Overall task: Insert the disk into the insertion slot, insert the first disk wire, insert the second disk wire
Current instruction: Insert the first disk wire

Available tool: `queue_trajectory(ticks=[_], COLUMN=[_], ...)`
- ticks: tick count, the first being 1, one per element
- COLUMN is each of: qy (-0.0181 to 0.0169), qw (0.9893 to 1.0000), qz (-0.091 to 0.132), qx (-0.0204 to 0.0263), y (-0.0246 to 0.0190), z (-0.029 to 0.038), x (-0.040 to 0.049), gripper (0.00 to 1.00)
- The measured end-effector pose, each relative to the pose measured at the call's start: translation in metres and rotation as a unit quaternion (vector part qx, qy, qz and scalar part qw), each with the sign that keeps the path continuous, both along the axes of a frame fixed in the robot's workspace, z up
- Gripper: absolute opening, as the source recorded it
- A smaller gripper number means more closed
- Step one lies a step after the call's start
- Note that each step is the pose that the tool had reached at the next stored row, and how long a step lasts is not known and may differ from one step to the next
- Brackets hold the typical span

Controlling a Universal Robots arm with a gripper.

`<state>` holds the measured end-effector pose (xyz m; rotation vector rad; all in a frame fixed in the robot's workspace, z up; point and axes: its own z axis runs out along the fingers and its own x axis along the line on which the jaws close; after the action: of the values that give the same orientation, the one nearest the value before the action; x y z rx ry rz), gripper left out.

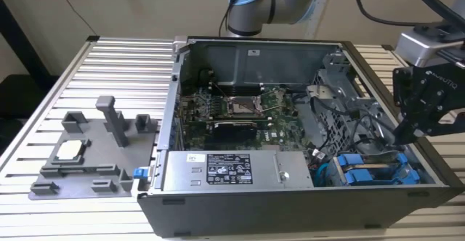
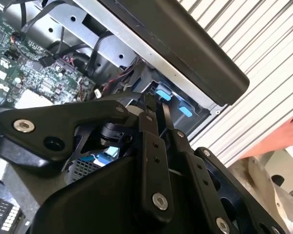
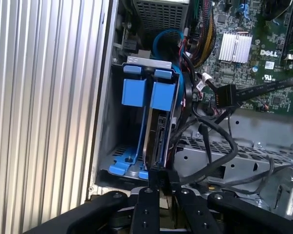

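In the first wrist view the disk [image 3: 162, 97] stands in the insertion slot [image 3: 115, 122], its blue carrier front beside a second blue-fronted drive [image 3: 134, 90]. My gripper [image 3: 163, 176] hovers just outside the disk's dark rear edge. Its fingers are pressed together on the end of a black wire [image 3: 224, 146] that loops back to the motherboard side. In the exterior view my gripper [image 1: 405, 135] hangs over the case's right wall, above the blue carriers [image 1: 367, 170]. The second wrist view has the fingertips [image 2: 149, 105] close together near two blue tabs [image 2: 163, 93].
The open computer case [image 1: 291, 214] lies on a slatted metal table [image 1: 109, 78]. A grey power-supply box [image 1: 232, 170] sits beside the drive cage. A grey plastic fixture [image 1: 87, 154] stands at the exterior view's left. A person's hand [image 2: 278, 136] is beyond the case edge.
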<state>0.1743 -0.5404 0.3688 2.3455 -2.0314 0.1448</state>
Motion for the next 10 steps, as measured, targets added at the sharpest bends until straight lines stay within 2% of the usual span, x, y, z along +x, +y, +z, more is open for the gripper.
queue_trajectory(ticks=[5, 10], qy=[0.0000, 0.0000], qw=[1.0000, 1.0000], qz=[-0.002, -0.003], qx=[-0.0001, -0.0001], y=[-0.0040, -0.0102], z=[-0.0001, -0.0004], x=[-0.0035, -0.0069], gripper=[0.19, 0.19])
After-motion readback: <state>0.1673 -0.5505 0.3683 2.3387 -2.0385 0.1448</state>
